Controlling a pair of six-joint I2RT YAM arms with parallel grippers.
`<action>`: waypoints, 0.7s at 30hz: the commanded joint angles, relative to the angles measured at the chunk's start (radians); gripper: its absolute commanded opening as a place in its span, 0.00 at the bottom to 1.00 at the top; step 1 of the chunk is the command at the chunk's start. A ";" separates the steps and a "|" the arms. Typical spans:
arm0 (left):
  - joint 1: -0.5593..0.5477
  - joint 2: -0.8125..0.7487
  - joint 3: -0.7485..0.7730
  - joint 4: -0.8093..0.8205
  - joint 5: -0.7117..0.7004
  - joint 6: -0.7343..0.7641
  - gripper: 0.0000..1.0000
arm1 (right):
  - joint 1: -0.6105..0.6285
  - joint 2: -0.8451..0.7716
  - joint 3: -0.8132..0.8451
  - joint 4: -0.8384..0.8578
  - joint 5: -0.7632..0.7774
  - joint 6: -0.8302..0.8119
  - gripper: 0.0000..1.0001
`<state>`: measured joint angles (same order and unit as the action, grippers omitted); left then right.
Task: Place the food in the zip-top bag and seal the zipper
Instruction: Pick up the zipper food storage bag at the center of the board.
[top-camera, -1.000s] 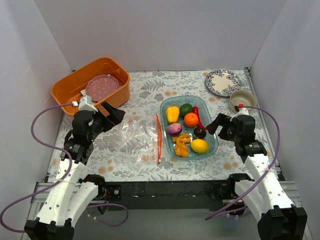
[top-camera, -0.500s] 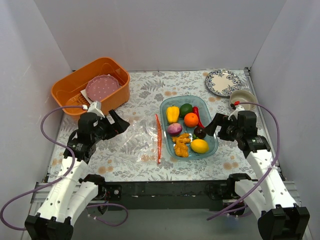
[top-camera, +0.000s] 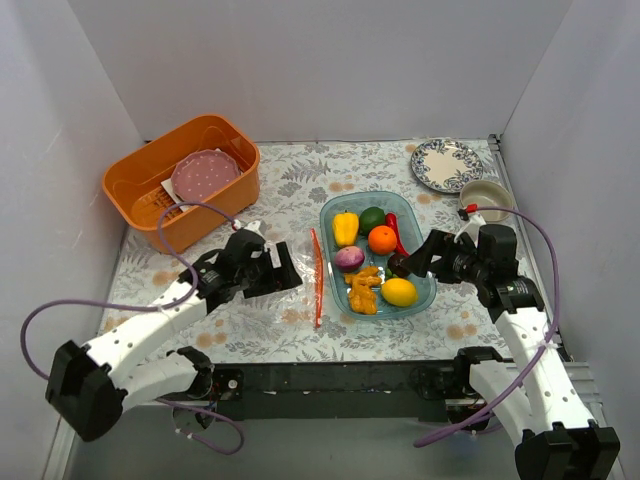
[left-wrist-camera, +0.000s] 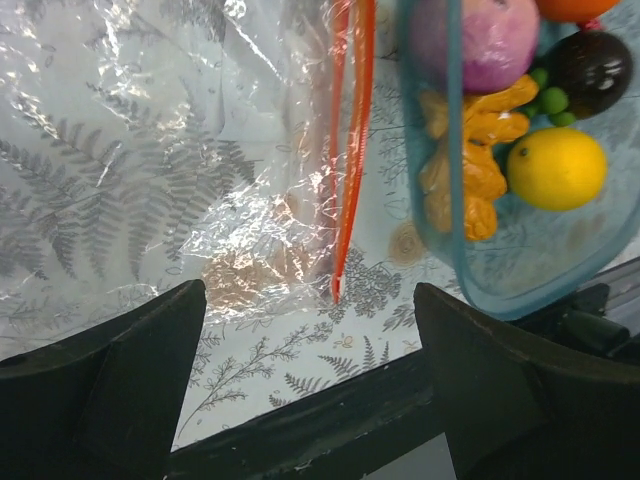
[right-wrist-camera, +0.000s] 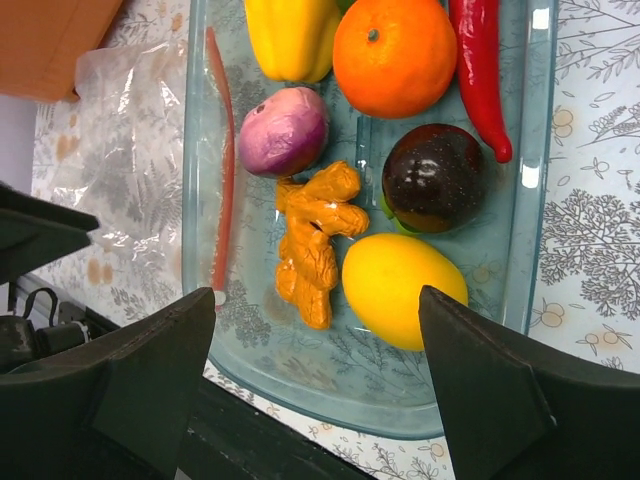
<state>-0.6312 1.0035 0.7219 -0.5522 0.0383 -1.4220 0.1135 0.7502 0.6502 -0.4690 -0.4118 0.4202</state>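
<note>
The food lies in a clear blue tray (top-camera: 428, 290): yellow pepper (top-camera: 345, 228), orange (top-camera: 382, 239), red chili (right-wrist-camera: 480, 60), purple onion (right-wrist-camera: 283, 130), ginger (right-wrist-camera: 315, 235), a dark round fruit (right-wrist-camera: 435, 178) and a lemon (right-wrist-camera: 400, 288). Left of the tray the zip-top bag (top-camera: 262, 300) lies flat and crinkled, its zipper (top-camera: 318, 275) facing the tray. My left gripper (top-camera: 283, 272) hovers open over the bag, the zipper's near end (left-wrist-camera: 340, 280) just ahead of its jaws. At the tray's right side my right gripper (top-camera: 418, 258) is open by the dark round fruit. Neither holds anything.
An orange basket (top-camera: 140, 180) holding a pink plate (top-camera: 205, 175) stands at the back left. A patterned plate (top-camera: 445, 163) and a small bowl (top-camera: 485, 197) sit at the back right. White walls enclose three sides; the black table edge (left-wrist-camera: 330, 420) runs close below the bag.
My left arm has swung right and forward from beside the basket to over the bag, near the zipper. The right gripper has shifted a little left toward the tray.
</note>
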 joint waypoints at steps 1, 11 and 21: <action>-0.079 0.136 0.069 0.037 -0.112 -0.041 0.86 | 0.003 0.012 0.009 0.063 -0.064 0.020 0.89; -0.102 0.255 0.030 -0.028 -0.279 -0.199 0.90 | 0.005 0.034 0.049 0.021 -0.042 -0.001 0.89; -0.102 0.132 -0.088 -0.167 -0.359 -0.314 0.92 | 0.005 0.058 0.019 0.047 -0.056 0.008 0.89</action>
<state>-0.7322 1.2064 0.6456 -0.6338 -0.2447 -1.6707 0.1135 0.7963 0.6533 -0.4522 -0.4458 0.4240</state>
